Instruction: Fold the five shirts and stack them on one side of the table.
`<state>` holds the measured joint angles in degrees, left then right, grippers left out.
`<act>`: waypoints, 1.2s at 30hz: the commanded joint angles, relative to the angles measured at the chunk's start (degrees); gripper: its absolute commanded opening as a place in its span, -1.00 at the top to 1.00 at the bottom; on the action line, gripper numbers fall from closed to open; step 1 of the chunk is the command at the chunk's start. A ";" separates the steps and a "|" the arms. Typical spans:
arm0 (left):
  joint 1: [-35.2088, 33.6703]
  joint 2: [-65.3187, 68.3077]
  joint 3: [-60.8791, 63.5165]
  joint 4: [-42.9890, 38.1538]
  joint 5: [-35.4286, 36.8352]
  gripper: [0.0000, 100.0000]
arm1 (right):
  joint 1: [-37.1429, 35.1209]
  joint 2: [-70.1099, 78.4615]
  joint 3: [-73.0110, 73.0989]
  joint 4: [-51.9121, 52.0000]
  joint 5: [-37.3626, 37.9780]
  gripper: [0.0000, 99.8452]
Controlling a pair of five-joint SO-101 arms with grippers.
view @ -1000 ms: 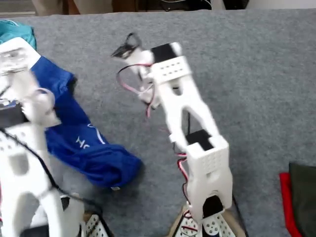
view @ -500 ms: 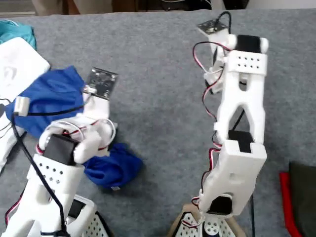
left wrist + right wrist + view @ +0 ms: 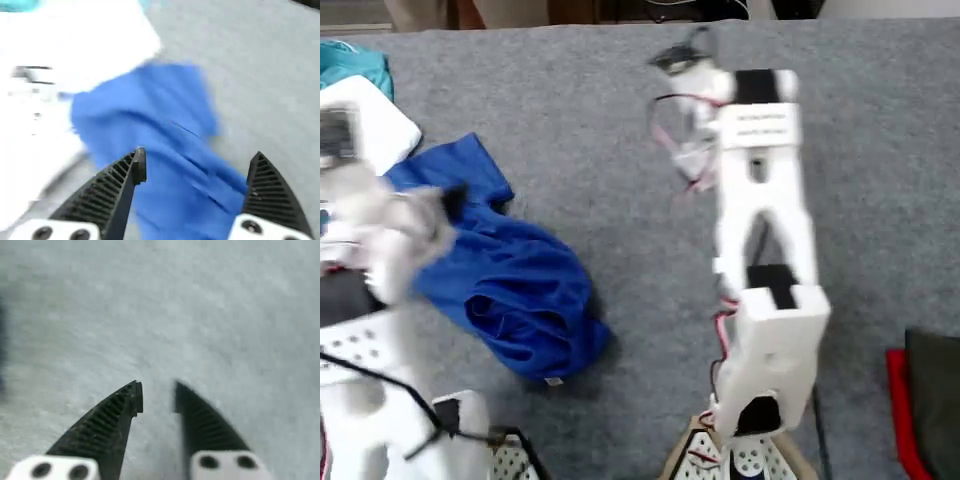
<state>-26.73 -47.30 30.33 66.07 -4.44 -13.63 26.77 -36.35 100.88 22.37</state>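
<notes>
A crumpled blue shirt (image 3: 525, 295) lies on the grey table at the left of the high view. A white shirt (image 3: 375, 125) and a teal one (image 3: 355, 62) lie at the far left corner. My left gripper (image 3: 200, 155) hangs open well above the blue shirt (image 3: 165, 125), with the white shirt (image 3: 75, 45) beyond it and nothing between its fingers. The left arm (image 3: 390, 225) is at the table's left edge. My right gripper (image 3: 157, 385) is narrowly open over bare grey cloth, holding nothing. Its arm (image 3: 760, 190) stretches to the far middle of the table.
A red shirt (image 3: 900, 405) and a dark one (image 3: 935, 385) lie together at the near right edge. The grey table cover (image 3: 880, 150) is bare on the right and in the far middle. Both arm bases stand at the near edge.
The left arm has swung back to the table's left edge, and the blue shirt still lies crumpled. The right arm's wrist has shifted left along the far side.
</notes>
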 commanded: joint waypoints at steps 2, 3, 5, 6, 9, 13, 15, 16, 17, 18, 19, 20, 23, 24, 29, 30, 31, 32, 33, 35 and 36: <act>-18.02 8.04 2.55 -8.35 -3.08 0.34 | -12.18 -4.09 -2.59 -4.57 0.09 0.50; -20.13 10.51 2.90 -8.53 -3.52 0.34 | -14.37 -3.38 -2.59 -5.63 0.44 0.50; -23.38 15.34 2.81 -8.44 -3.34 0.34 | -18.33 -1.01 -4.00 -7.03 0.53 0.50; -24.35 17.71 2.81 -8.44 -3.25 0.34 | -19.91 0.92 -5.41 -7.47 0.53 0.50; -25.58 24.22 2.73 -8.44 -3.16 0.34 | -22.90 8.40 -14.11 -7.38 -0.62 0.49; -25.49 30.37 0.53 -7.38 -3.08 0.34 | -24.13 19.56 -30.81 -6.33 -4.04 0.49; -25.58 32.84 -2.55 -4.22 -3.08 0.34 | -24.13 25.01 -38.55 -7.03 -5.71 0.49; -25.58 34.07 -4.13 -2.29 -3.08 0.34 | -24.13 27.74 -41.71 -8.35 -6.33 0.49; -25.58 35.21 -5.54 -0.62 -3.08 0.34 | -24.40 30.29 -44.35 -9.93 -7.03 0.49; -25.58 36.35 -6.77 0.97 -3.08 0.34 | -24.48 32.66 -46.46 -12.48 -8.00 0.49; -25.58 37.41 -7.82 2.37 -3.08 0.34 | -25.10 35.03 -48.04 -15.38 -8.97 0.49; -25.49 38.46 -8.79 3.60 -3.08 0.34 | -25.63 37.23 -49.10 -18.99 -10.20 0.49; -25.49 40.84 -10.11 6.24 -3.08 0.34 | -28.09 42.33 -50.07 -30.51 -15.91 0.49; -25.58 41.27 -10.20 6.59 -3.08 0.34 | -29.32 43.56 -49.98 -34.11 -17.76 0.50; -26.11 41.89 -9.76 7.03 -3.08 0.34 | -33.19 47.43 -49.71 -43.25 -22.95 0.50; -26.29 41.89 -9.85 7.03 -3.08 0.34 | -33.45 47.96 -49.71 -43.43 -23.82 0.50; -26.55 41.89 -9.93 7.03 -3.08 0.34 | -33.45 48.48 -49.71 -43.43 -25.14 0.50; -26.73 41.89 -10.02 7.03 -3.08 0.34 | -33.45 49.10 -49.71 -43.16 -26.55 0.50; -26.90 41.89 -10.11 7.03 -3.08 0.34 | -33.27 49.71 -49.63 -43.08 -27.69 0.50; -26.99 41.89 -9.93 7.03 -3.08 0.34 | -32.22 50.95 -49.10 -42.02 -29.45 0.50; -26.99 41.89 -9.76 7.03 -3.16 0.34 | -31.60 51.12 -48.66 -41.05 -30.33 0.50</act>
<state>-53.19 -5.10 23.21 72.84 -7.16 -46.51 78.11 -82.59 59.56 -5.58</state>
